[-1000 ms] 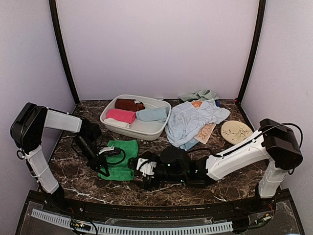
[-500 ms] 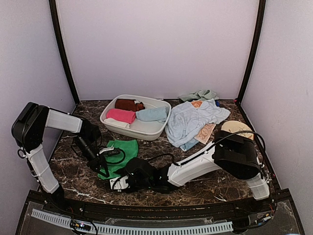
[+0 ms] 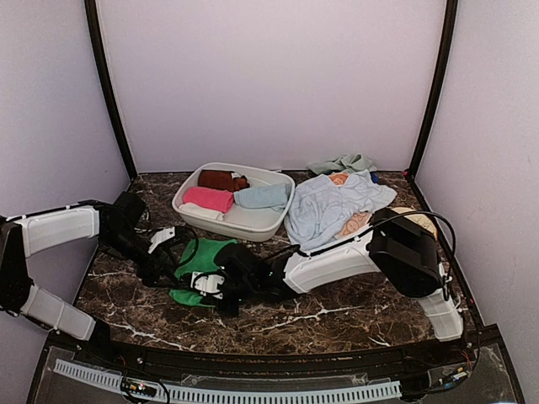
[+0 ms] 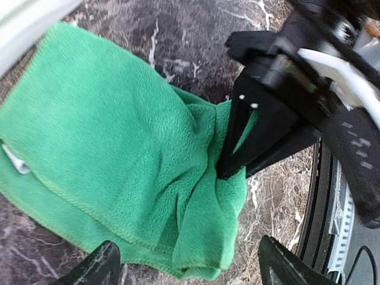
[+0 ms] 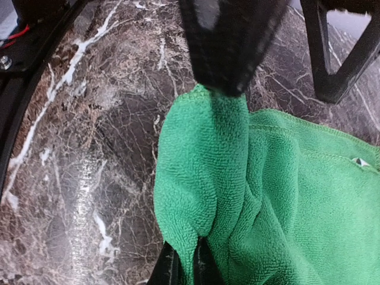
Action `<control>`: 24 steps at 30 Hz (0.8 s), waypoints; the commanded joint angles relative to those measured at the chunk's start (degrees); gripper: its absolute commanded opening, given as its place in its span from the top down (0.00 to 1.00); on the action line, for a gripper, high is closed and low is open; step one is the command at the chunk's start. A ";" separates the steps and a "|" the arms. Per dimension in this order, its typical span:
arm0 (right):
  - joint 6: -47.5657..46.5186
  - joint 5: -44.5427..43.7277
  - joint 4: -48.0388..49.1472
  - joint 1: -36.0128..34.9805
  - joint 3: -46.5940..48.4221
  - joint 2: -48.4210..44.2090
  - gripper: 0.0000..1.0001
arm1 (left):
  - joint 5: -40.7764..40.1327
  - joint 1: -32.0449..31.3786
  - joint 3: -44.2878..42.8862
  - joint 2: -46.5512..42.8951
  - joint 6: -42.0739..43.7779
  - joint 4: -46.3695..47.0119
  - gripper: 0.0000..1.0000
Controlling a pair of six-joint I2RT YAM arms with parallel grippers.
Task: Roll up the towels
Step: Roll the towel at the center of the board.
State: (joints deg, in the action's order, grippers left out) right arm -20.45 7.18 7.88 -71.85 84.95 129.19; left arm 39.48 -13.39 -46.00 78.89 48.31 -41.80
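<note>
Green towel (image 3: pixel 209 255) lies on the desk (image 3: pixel 337 311) left of centre, just in front of the basin (image 3: pixel 244 220). It is partly bunched, with its long axis slanting from the basin end toward the near-left edge. Right gripper (image 5: pixel 184 270) has its fingers narrow, pinching a raised fold at the towel's near right edge, while the left gripper (image 4: pixel 187 264) hangs over the same towel with fingers wide apart, one to each side of it, holding nothing.
</note>
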 commanded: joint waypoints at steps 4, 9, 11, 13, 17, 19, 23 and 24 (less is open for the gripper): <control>18.45 16.94 -10.61 3.73 5.31 1.54 1.00 | -1.23 0.08 1.50 -6.89 5.40 -1.51 0.18; 23.80 23.14 -14.46 6.05 8.26 3.69 1.00 | -2.12 0.04 2.10 -8.62 8.72 -3.22 0.18; 26.38 25.25 -13.98 7.08 7.91 3.87 1.00 | -1.55 0.04 1.47 -8.58 8.71 -3.52 0.18; 27.86 26.78 -14.74 7.98 8.33 4.24 1.00 | -0.50 0.03 0.67 -8.67 9.84 -4.37 0.18; 32.46 30.05 -15.74 9.99 10.14 5.04 1.00 | 1.10 0.05 -0.17 -9.59 12.15 -4.98 0.18; 34.40 31.44 -16.69 10.76 10.61 5.55 1.00 | 1.40 -0.16 0.15 -10.02 14.10 -5.30 0.18; 38.11 33.17 -16.54 11.76 10.08 5.81 1.00 | 0.67 -2.74 1.09 -9.16 15.05 -4.29 0.21; 39.00 33.47 -16.05 11.88 9.91 5.91 1.00 | 0.36 -3.86 1.33 -8.66 14.79 -3.80 0.22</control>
State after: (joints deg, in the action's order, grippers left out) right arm 12.73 37.82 -6.39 -61.04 94.74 133.32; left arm 38.98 -14.48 -44.91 70.22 60.95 -44.86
